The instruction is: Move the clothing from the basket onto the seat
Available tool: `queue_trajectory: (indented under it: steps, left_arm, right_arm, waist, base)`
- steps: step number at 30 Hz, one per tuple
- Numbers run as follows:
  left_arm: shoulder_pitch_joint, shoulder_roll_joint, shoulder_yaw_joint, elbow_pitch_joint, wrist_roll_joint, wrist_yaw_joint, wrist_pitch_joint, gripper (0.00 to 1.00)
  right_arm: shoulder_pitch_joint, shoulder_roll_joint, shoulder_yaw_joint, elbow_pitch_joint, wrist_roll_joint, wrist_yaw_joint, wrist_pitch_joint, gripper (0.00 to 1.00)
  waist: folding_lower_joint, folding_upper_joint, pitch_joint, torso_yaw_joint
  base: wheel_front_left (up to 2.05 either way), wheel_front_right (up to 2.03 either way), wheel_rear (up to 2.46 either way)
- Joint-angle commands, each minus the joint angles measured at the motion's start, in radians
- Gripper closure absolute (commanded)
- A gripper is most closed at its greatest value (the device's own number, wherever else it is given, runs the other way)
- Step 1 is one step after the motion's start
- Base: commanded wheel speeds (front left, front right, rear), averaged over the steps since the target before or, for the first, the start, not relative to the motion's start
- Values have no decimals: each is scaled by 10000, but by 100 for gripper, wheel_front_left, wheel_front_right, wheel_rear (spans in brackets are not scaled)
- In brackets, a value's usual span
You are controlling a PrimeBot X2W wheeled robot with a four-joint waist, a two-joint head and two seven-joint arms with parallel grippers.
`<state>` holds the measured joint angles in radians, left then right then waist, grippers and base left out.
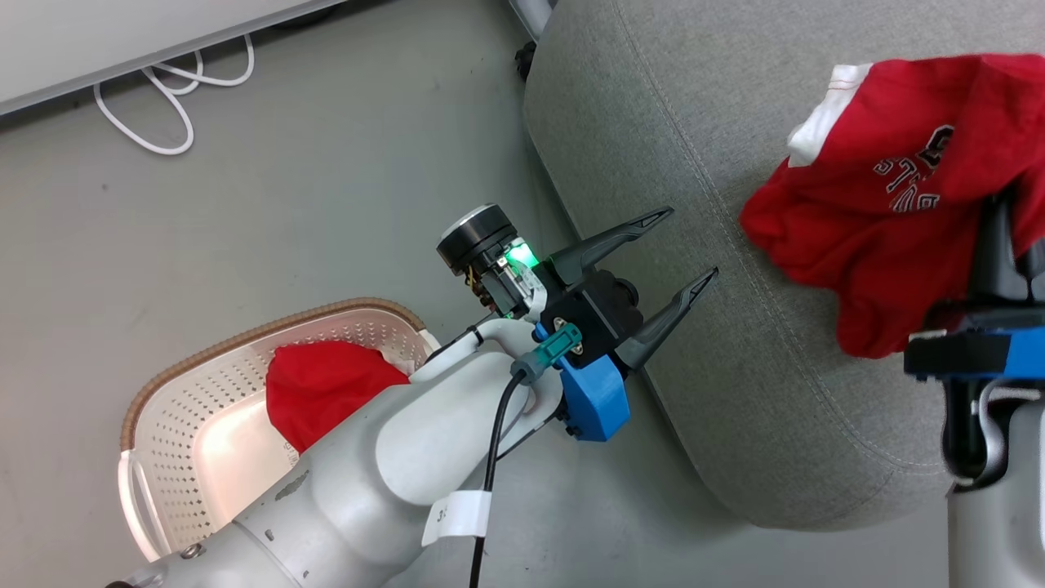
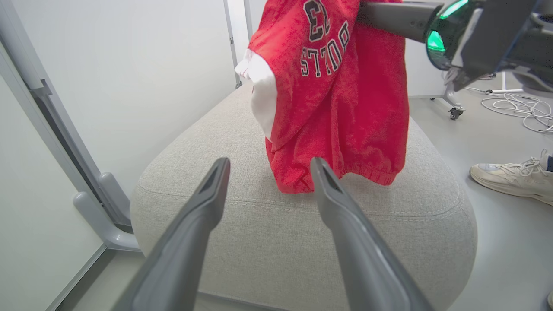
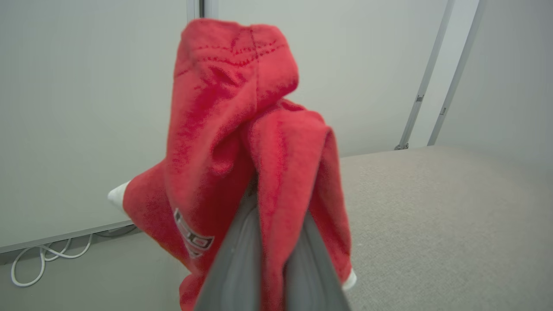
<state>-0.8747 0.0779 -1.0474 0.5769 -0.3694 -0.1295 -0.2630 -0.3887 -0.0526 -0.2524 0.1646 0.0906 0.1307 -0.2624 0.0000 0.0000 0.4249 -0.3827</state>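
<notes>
Pinching a fold of the lettered garment [image 1: 882,204], the right gripper [image 3: 271,216] has its 2 dark fingers pressed together with red fabric caught between them and draped over both sides. In the right wrist view the cloth rises above the fingertips in a hump and hangs down to the left, where a strip of dark and white lettering and a white edge show. From the left wrist view the same garment hangs from the right gripper over the seat [image 1: 694,122], its block lettering upside down and a white patch on its left edge; its lower hem is at the level of the grey cushion top, and whether it touches cannot be told.

The left gripper [image 1: 692,242] is spread wide with nothing between its fingers. In the head view it sits just beside the seat's rounded edge, fingertips just short of the stitched seam, and it points toward the hanging garment.

Behind the left forearm, the basket [image 1: 245,339] stands on the grey floor [image 1: 326,204], well apart from the lettered garment. A second garment [image 1: 326,388], plain red, lies bunched inside it against the side nearest the arm.

A looped white cable [image 1: 163,98] lies on the floor by the pale wall panel [image 1: 122,41]. A person's pale shoe [image 2: 510,177] is on the floor beside the seat.
</notes>
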Motion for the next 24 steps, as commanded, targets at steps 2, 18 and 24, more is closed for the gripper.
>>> queue_trajectory:
  steps: [2,18,24]
  left_arm:
    - [-23,110,-9,-77,83,58,-27,0]
    - [-1213,840,110,-976,600,280,159,0]
    - [-1640,1207,159,-1481,788,386,340,0]
  right_arm:
    - [-506,-84,13,-229,-65,1,-38,100]
    - [-4604,-2464,-1967,-784,-22,1,-37,100]
    - [-5285,-3304,-2790,259,37,1,-37,100]
  waist:
    - [0,0,159,-23]
    - [0,0,2643,369]
    - [0,0,3529,498]
  base:
    - [0,0,0]
    - [0,0,0]
    - [0,0,0]
